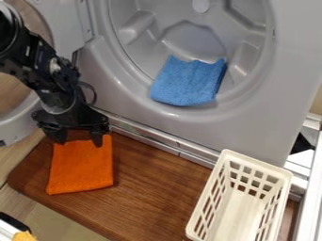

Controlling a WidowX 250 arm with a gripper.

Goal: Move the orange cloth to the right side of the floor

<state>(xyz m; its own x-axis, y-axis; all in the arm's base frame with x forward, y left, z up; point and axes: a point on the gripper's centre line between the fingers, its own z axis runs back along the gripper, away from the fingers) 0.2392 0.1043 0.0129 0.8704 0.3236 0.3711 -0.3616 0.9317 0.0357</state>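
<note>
The orange cloth (82, 167) lies flat on the left part of the brown wooden floor board (148, 193). My gripper (78, 141) hangs over the cloth's upper edge with its two fingers spread apart, one near each upper corner. Whether the fingertips touch the cloth I cannot tell. The cloth's top edge is partly hidden behind the gripper.
Behind the board stands a grey washer or dryer front (252, 127), with a blue cloth (187, 81) draped in its round opening. Its open door (19, 129) is at the left. A white slotted basket (196, 221) stands on the board's right part.
</note>
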